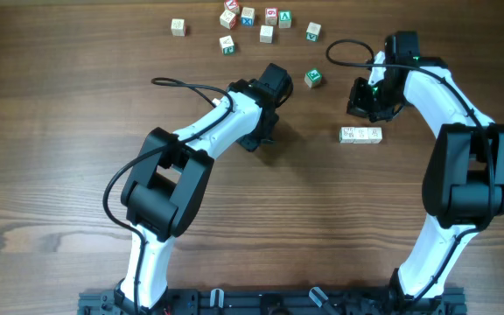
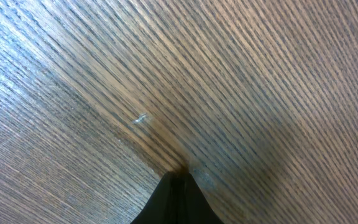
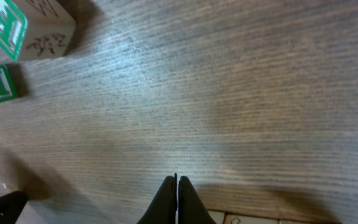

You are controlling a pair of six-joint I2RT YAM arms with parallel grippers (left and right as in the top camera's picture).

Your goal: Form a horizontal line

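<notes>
The horizontal line (image 1: 361,135) is a short bar of three pale wooden cubes touching side by side, right of the table's middle. Its top edge shows at the bottom of the right wrist view (image 3: 253,219). My right gripper (image 1: 363,108) is just behind the line, a little above it. Its fingers (image 3: 176,182) are shut and hold nothing. My left gripper (image 1: 259,135) is well to the left of the line. Its fingers (image 2: 180,175) are shut, empty, and their tips are at the bare wood.
A cube with a green symbol (image 1: 313,78) lies alone between the two grippers, farther back. Several scattered cubes (image 1: 248,15) with coloured symbols lie along the far edge. Two green-marked cubes (image 3: 5,28) show at the top left of the right wrist view.
</notes>
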